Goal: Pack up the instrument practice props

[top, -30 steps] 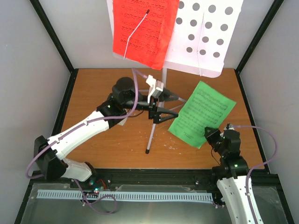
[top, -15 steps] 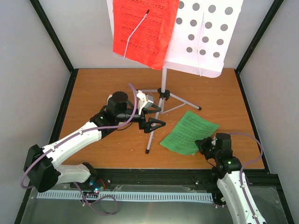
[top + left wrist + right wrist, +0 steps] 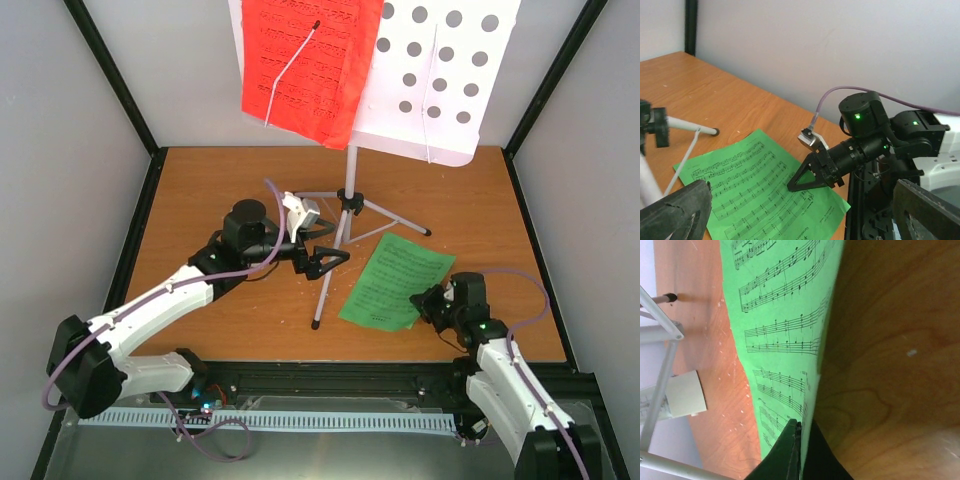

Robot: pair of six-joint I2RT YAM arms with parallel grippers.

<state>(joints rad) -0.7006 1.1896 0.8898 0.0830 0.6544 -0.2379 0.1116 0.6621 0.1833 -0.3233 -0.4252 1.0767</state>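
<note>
The right pincer (image 3: 427,302) is clamping flat on the right-hand edge of the green sheet-music page (image 3: 392,280), jaws together on the paper. The page is spreading out ahead of its tips over the wooden table (image 3: 200,180), with the gripped edge appearing to ride slightly raised. The left pincer (image 3: 330,250) is hanging with its jaws wide apart and nothing between them. The thin silver tripod (image 3: 325,290) is standing just beyond its tips, and the green page is lying past that again.

The red page (image 3: 305,60) is resting high above both pincers on the music stand (image 3: 440,70), under a thin wire arm.

The green page is looking thin, light and limp, matte paper printed with black staves. Held by its side edge it is likely to be drooping and flapping, and creasing or tearing if dragged, so a low, slow carry is seeming wise.

The stand's desk is a flat white plate punched with round holes, probably stiff. On such slim tubes it is looking top-heavy, so the central pole where the legs meet is looking like the safest hold
</note>
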